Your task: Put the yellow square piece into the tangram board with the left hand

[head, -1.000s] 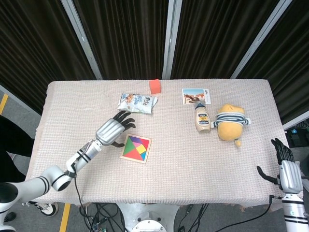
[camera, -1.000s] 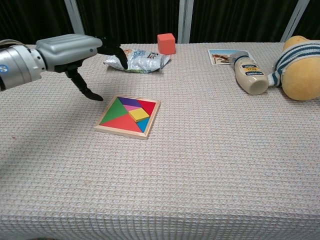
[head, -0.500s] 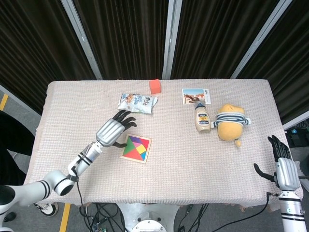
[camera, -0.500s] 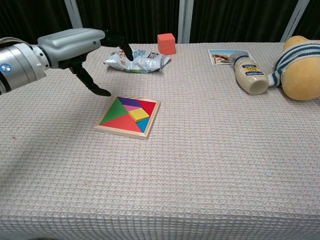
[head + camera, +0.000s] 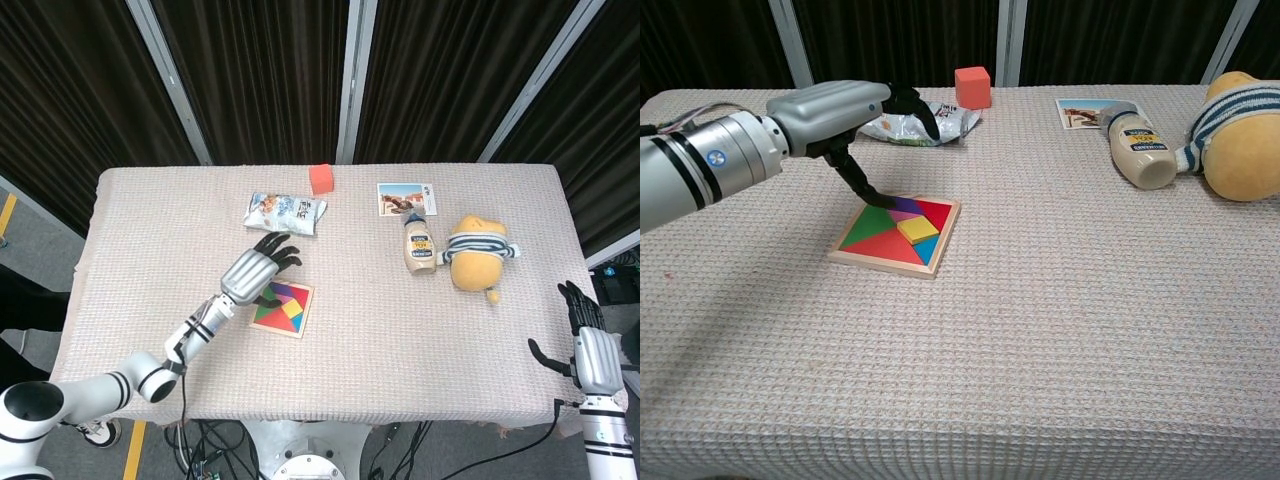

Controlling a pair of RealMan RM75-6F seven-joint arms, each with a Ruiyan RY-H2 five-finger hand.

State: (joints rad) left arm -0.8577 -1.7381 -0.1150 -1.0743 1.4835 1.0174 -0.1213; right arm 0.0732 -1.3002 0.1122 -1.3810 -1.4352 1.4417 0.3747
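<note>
The wooden tangram board (image 5: 303,312) (image 5: 942,244) lies on the table left of centre, filled with coloured pieces. The yellow square piece (image 5: 291,309) (image 5: 919,229) sits in it, slightly raised and askew in the chest view. My left hand (image 5: 254,270) (image 5: 840,107) hovers over the board's left rear corner, fingers spread, holding nothing; its thumb points down toward the board's back edge. My right hand (image 5: 586,345) stays off the table's right edge, fingers spread and empty, seen only in the head view.
A snack bag (image 5: 285,212) (image 5: 940,122) lies just behind the left hand. A red cube (image 5: 321,179) (image 5: 973,86) stands at the back. A photo card (image 5: 404,198), a bottle (image 5: 420,245) (image 5: 1137,149) and a yellow plush toy (image 5: 478,254) (image 5: 1243,137) lie to the right.
My left hand has moved right, from beside the board to over its left rear corner. The right hand shifted slightly at the table's edge. The board and pieces have not moved.
</note>
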